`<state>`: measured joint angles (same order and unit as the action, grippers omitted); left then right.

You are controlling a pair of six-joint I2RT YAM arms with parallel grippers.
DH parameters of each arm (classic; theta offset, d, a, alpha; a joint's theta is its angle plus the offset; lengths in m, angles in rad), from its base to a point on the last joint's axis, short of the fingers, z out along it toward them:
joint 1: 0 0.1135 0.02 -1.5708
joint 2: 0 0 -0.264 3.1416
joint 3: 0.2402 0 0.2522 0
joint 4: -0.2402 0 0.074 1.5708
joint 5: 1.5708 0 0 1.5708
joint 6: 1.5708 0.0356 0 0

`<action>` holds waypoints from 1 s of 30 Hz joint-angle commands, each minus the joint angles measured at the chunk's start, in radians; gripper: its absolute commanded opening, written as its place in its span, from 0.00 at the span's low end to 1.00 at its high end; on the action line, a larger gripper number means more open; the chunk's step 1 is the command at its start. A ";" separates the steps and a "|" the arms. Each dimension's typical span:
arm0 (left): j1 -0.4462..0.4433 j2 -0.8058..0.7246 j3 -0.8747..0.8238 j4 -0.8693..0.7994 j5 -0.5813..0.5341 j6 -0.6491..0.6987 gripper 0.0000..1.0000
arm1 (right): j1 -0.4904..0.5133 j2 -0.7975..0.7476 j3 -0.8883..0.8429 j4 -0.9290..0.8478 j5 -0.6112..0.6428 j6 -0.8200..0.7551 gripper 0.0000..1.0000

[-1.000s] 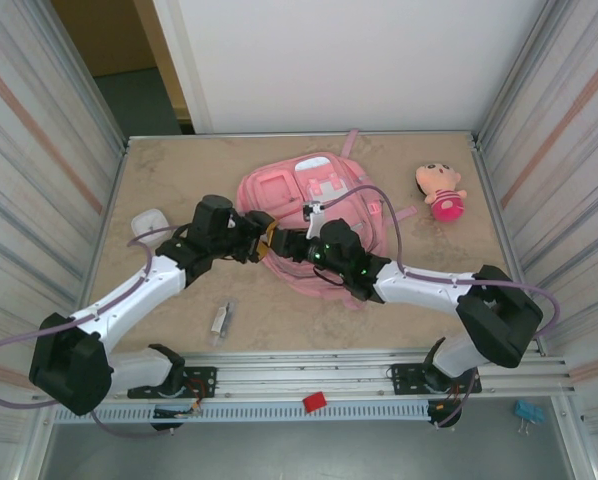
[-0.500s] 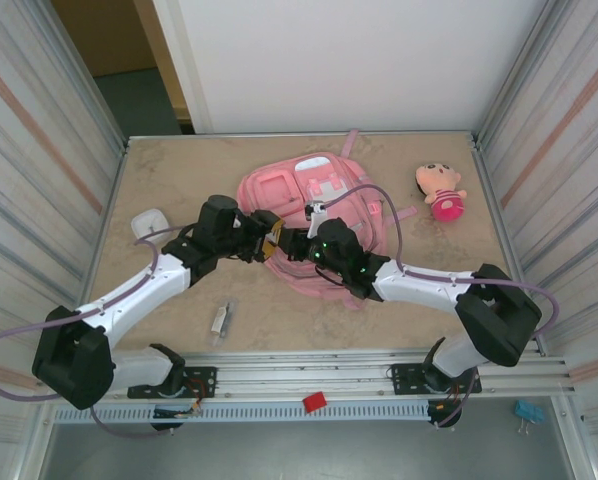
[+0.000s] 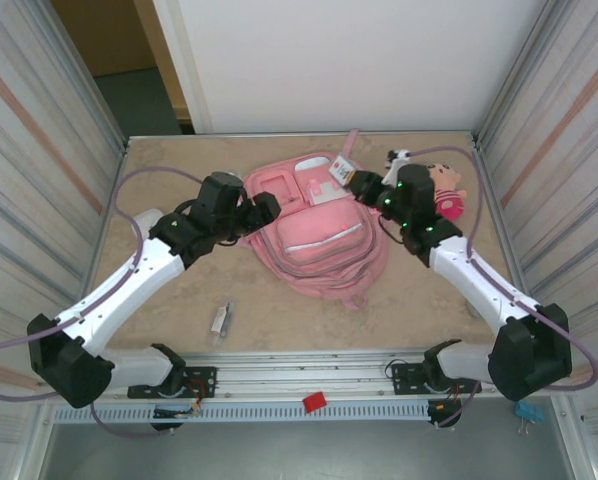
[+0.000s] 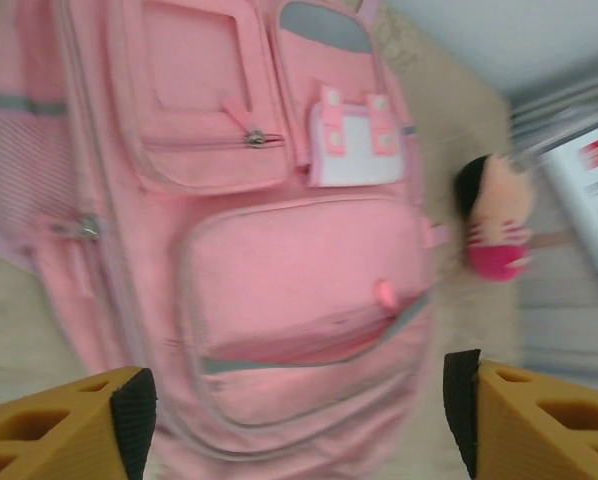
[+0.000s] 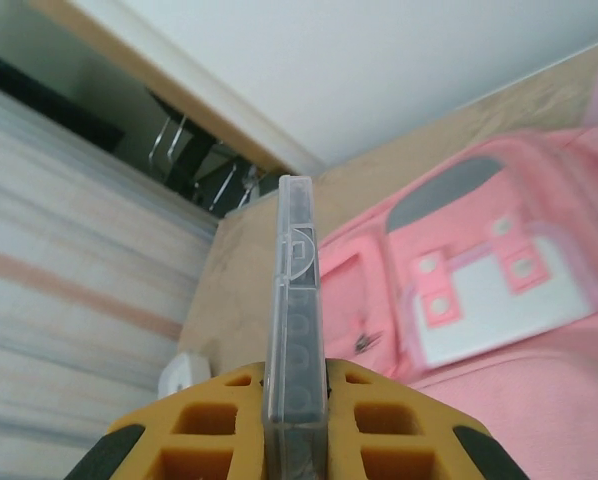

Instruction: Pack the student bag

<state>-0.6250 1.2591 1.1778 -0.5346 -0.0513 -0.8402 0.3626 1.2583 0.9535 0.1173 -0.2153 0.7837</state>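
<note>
Top external view: student bag (image 3: 319, 245) flat on the tabletop (image 3: 299, 320), one arm at each side.
The student bag lies front up at mid-tabletop, top end toward the far edge. The left gripper (image 3: 264, 208) hangs at its left side, fingers (image 4: 79, 430) spread wide, nothing between them. The right gripper (image 3: 357, 182) is at the bag's top right, clamped on a thin clear case (image 5: 297, 290) held on edge. A doll (image 3: 441, 190) lies near the far right corner, apart from the bag.
</note>
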 commanded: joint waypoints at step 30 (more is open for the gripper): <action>-0.331 0.605 0.172 0.270 -0.378 1.329 0.70 | -0.174 -0.442 -0.166 -0.380 -0.039 -0.103 0.12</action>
<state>-0.9581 1.8526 1.3334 -0.3317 -0.3450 0.4618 0.1997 0.8139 0.7959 -0.2634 -0.2550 0.7155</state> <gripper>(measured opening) 0.739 0.148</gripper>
